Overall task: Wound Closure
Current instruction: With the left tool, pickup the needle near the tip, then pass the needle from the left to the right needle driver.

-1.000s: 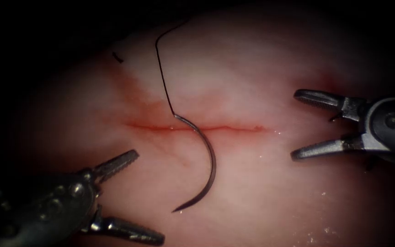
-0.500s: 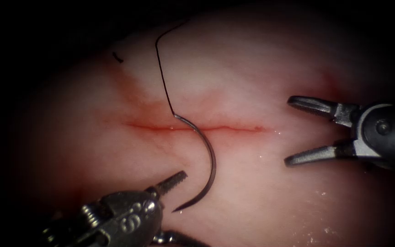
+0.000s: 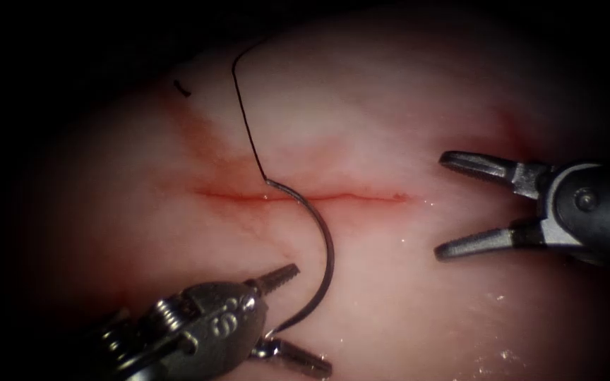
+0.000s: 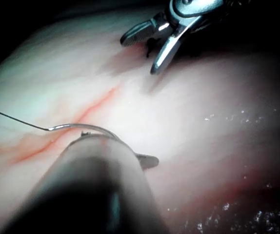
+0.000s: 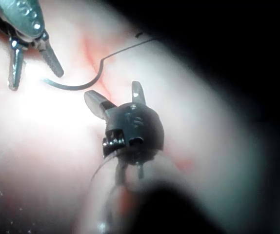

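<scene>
Needle: lying on tissue across cut, thread end at 12 o'clock, tip at 6. Left tool: nearer, jaws open astride tip, holding nothing. Right tool: 3 o'clock, wide open, empty

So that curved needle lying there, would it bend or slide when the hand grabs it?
The needle looks like thin stiff metal, so probably keeps its curve. Smooth and shiny, it may slip or swivel. The thread trailing from it looks limp and should just follow.

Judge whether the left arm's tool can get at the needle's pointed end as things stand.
Probably yes: the left tool is open, astride the needle near its point, which lies free on the tissue; nothing lies between.
</scene>
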`<move>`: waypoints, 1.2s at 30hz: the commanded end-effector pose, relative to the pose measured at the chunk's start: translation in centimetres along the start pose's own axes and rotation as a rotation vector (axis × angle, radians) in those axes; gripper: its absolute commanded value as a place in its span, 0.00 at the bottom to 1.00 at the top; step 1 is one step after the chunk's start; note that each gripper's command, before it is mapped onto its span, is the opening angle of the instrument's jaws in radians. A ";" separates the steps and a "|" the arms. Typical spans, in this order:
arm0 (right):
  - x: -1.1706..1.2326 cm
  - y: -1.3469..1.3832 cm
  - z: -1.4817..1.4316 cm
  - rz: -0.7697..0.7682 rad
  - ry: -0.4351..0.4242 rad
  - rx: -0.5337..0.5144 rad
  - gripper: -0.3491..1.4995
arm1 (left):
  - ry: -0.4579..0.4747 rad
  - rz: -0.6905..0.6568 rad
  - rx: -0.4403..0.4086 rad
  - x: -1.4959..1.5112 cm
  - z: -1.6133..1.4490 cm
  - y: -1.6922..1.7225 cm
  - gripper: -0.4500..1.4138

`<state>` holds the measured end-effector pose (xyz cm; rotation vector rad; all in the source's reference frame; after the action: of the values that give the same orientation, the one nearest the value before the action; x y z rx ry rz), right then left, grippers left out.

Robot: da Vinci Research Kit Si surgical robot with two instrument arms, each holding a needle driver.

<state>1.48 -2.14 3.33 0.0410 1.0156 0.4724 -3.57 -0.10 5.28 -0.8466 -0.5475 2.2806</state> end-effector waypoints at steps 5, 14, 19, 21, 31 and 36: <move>0.09 0.03 0.11 0.016 0.002 0.001 0.74 | -0.001 -0.009 -0.028 0.06 0.02 -0.09 0.00; 0.16 -0.09 0.17 0.169 -0.076 -0.031 0.83 | 0.050 -0.013 -0.011 0.18 -0.11 -0.18 0.00; 0.24 -0.19 0.17 0.249 -0.088 -0.075 0.82 | 0.045 0.049 0.084 0.26 -0.28 -0.17 0.00; 0.28 -0.23 0.16 0.296 -0.091 -0.090 0.81 | 0.054 0.061 0.122 0.30 -0.36 -0.17 0.00; 0.40 -0.29 0.14 0.728 -0.047 -0.155 0.68 | 0.025 0.146 0.321 0.36 -0.49 -0.17 0.00; 0.55 -0.35 0.30 0.812 -0.096 -0.317 0.79 | -0.030 0.215 0.452 0.34 -0.47 -0.14 0.00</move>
<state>1.99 -2.28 2.95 0.1680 0.7536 1.3789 -3.32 0.21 4.86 -0.6351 0.1106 2.4907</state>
